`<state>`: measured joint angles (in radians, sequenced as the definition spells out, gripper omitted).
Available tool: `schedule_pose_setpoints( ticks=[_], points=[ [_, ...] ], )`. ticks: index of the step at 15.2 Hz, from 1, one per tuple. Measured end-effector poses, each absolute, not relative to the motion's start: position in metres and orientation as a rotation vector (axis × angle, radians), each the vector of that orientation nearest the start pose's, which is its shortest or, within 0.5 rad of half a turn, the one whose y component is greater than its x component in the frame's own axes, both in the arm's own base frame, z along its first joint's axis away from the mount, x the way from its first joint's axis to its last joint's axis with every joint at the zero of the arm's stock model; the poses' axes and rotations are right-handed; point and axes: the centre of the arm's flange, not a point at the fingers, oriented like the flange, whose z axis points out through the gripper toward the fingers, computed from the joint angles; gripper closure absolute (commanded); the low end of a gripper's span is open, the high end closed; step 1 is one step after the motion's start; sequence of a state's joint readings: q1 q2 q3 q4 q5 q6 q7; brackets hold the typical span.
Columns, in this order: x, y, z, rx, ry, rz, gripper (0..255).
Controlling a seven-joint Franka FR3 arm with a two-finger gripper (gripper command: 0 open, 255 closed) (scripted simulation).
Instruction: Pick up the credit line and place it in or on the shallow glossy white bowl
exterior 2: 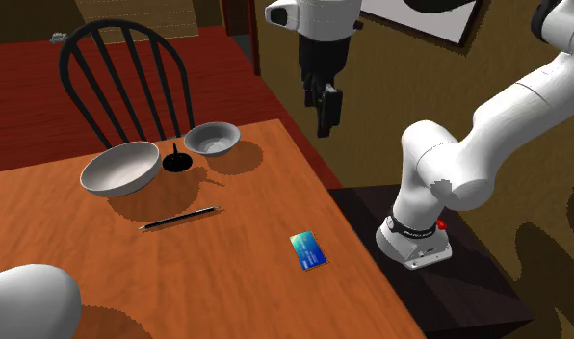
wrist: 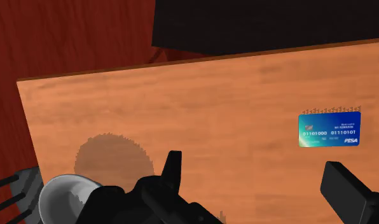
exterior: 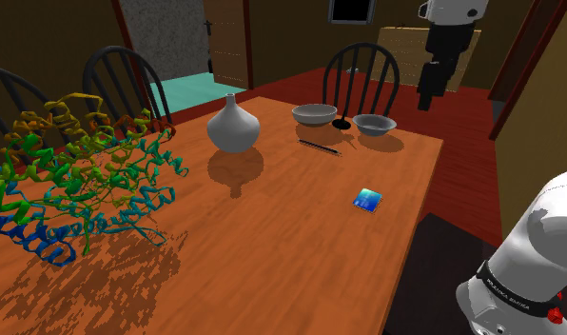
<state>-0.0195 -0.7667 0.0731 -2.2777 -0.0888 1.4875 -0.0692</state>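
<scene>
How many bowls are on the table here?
2, both at the table's far end in the shoulder view: larger bowl on the left, smaller bowl right of it. None seems hidden.

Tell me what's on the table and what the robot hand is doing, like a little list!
card: blue-green, flat on the table, untouched
gripper: open, high above the table near the smaller bowl, empty
bowls: larger bowl beside smaller bowl, both empty
pen: black, lying between bowls and card
vase: grey, upright
</scene>
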Motion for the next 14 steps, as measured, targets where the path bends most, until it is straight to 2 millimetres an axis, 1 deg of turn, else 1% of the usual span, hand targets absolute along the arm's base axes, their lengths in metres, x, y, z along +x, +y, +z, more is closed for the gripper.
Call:
schedule_pose_setpoints(
  ticks=[1,2,3,5,6,7,8,10,11,13,14],
  points=[
    [0.304,0.014,0.614,-3.276,-0.157,0.045,0],
    [0.303,0.017,0.610,-3.279,-0.103,0.040,0],
    [0.300,0.021,0.601,-3.281,-0.007,0.031,0],
    [0.297,0.034,0.582,-3.273,0.232,0.009,0],
    [0.294,0.038,0.568,-3.260,0.365,-0.003,0],
    [0.293,0.044,0.558,-3.243,0.495,-0.015,0],
    [0.294,0.054,0.548,-3.220,0.623,-0.027,0],
    [0.293,0.065,0.527,-3.154,0.890,-0.052,0],
    [0.296,0.074,0.513,-3.115,1.016,-0.062,0],
    [0.301,0.084,0.490,-3.014,1.272,-0.087,0],
    [0.306,0.086,0.477,-2.956,1.398,-0.097,0]
  ],
)
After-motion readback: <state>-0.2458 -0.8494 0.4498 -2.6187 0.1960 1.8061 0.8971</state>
